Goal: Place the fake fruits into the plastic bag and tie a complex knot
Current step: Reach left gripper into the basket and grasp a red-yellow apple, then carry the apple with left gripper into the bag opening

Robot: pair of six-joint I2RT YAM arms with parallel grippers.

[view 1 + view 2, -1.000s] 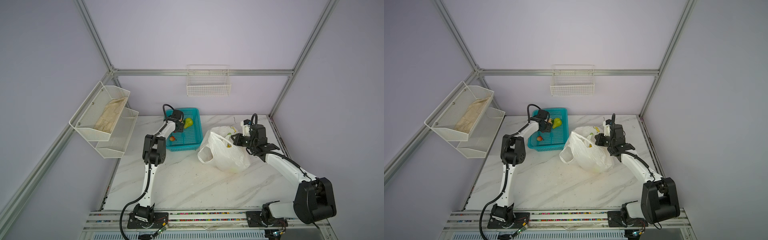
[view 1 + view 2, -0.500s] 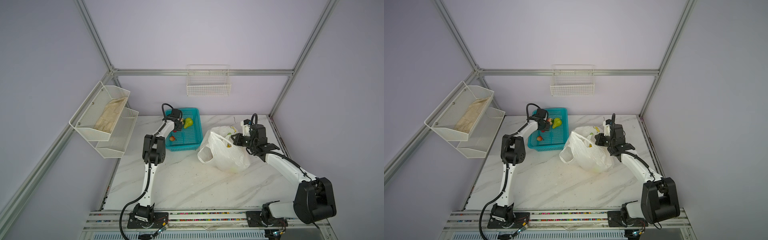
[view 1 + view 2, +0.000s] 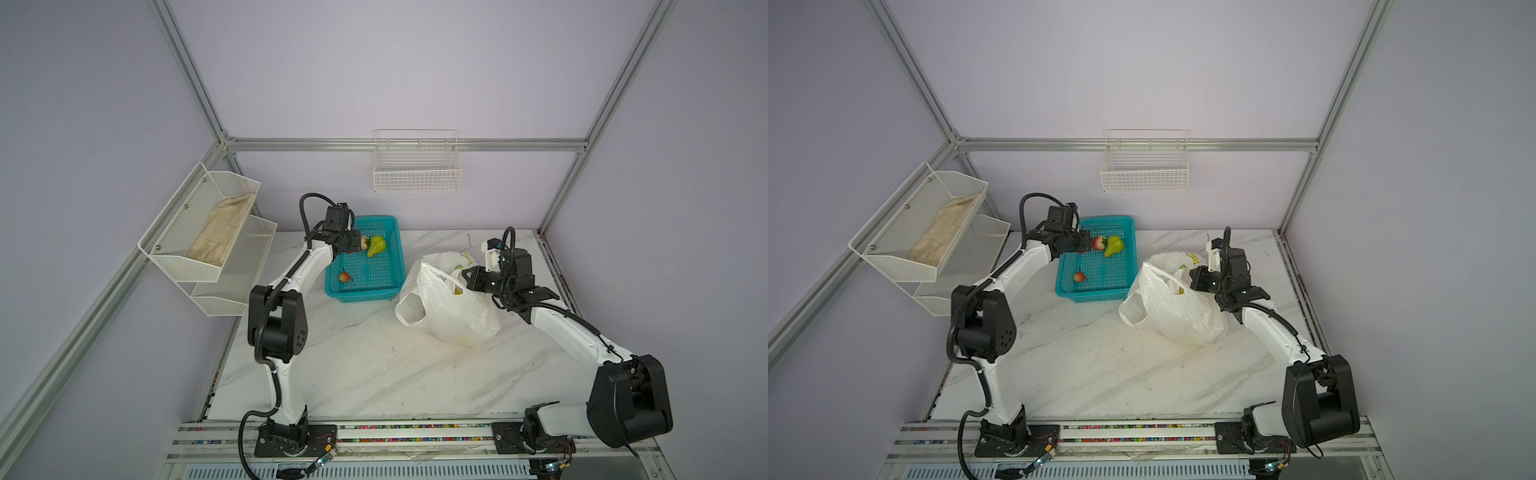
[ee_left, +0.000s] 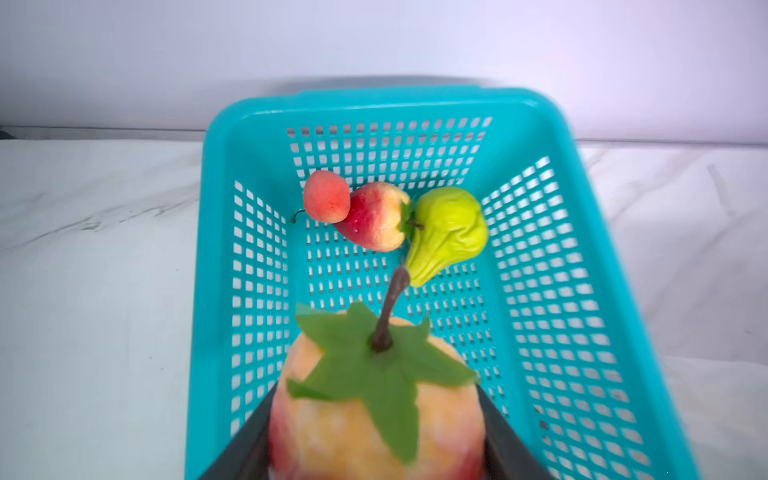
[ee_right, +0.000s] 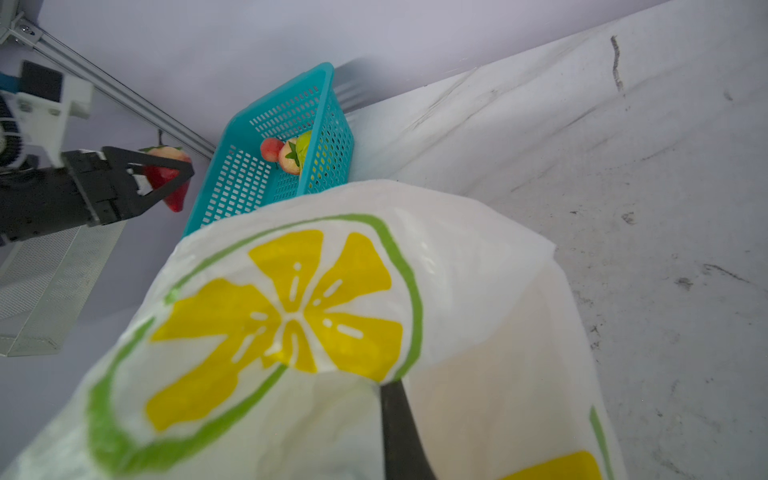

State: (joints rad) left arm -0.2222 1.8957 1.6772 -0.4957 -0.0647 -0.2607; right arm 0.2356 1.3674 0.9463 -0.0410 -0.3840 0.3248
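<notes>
The plastic bag shows a yellow lemon-slice print ringed green.

**Left arm**, **right arm**: links are shelled in white, and joints are housed in bulky black casings. Black corrugated cable conduit is looped at each wrist and run along the links. Black base plates are mounted on a silver rail. Fingers are matte black, flat and tapered. A white camera bracket is fitted at the right wrist.
</notes>
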